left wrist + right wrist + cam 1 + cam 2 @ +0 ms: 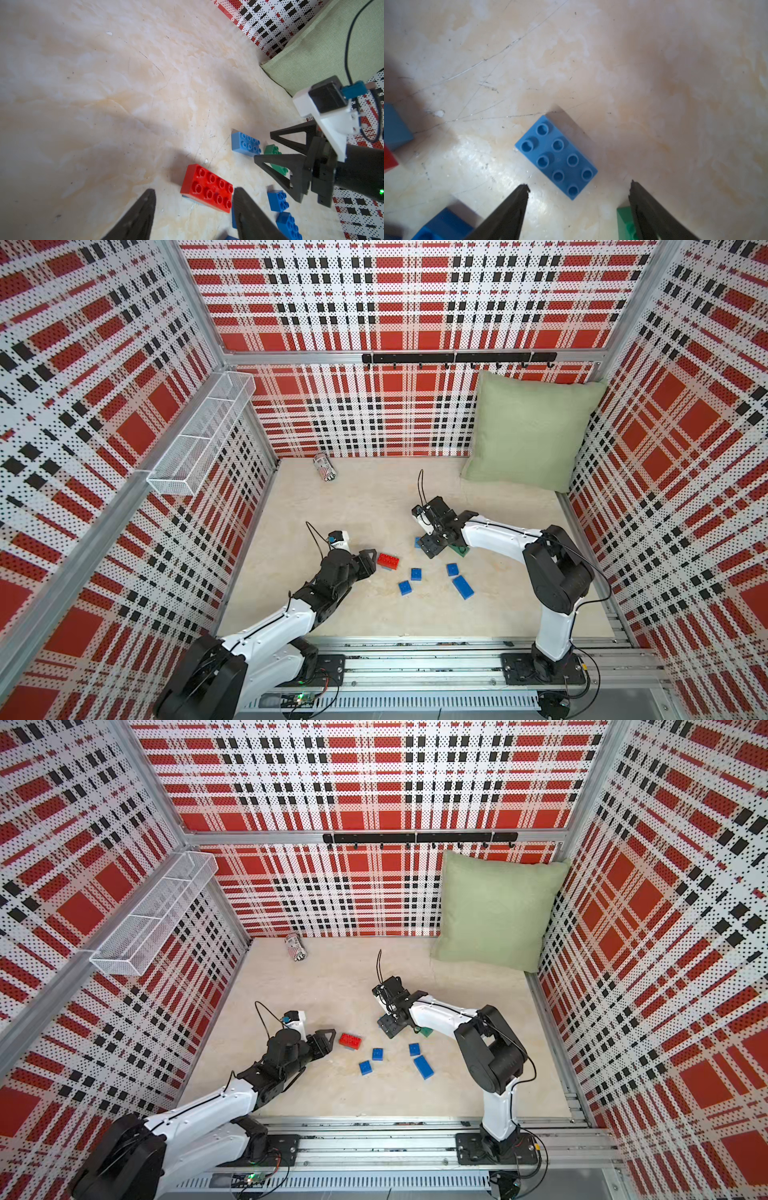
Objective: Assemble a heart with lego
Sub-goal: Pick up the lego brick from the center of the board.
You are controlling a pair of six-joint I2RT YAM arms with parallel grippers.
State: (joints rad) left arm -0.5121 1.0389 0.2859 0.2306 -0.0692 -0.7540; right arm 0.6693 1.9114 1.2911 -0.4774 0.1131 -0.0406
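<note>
status: early stage. no heart exists yet; the bricks lie scattered on the table point(498, 614), in the middle between the two arms

done, as far as can be judged: the red brick point(388, 560) appears to sit on a pale blue piece, of which only a sliver shows under its edge in the left wrist view. whether the two are pressed together cannot be told

left to do: the pale blue long brick point(556, 158), the green brick point(271, 150), the dark blue long brick point(463, 587) and three small blue bricks point(416, 573) lie single, none joined

left pincer point(195, 190): jaws partly open, empty, tips at the near end of the red brick; contact cannot be told

right pincer point(579, 185): jaws wide open, empty, poised over the pale blue long brick, with the green brick just beside one finger

judgement: nearly all joining remains
</note>
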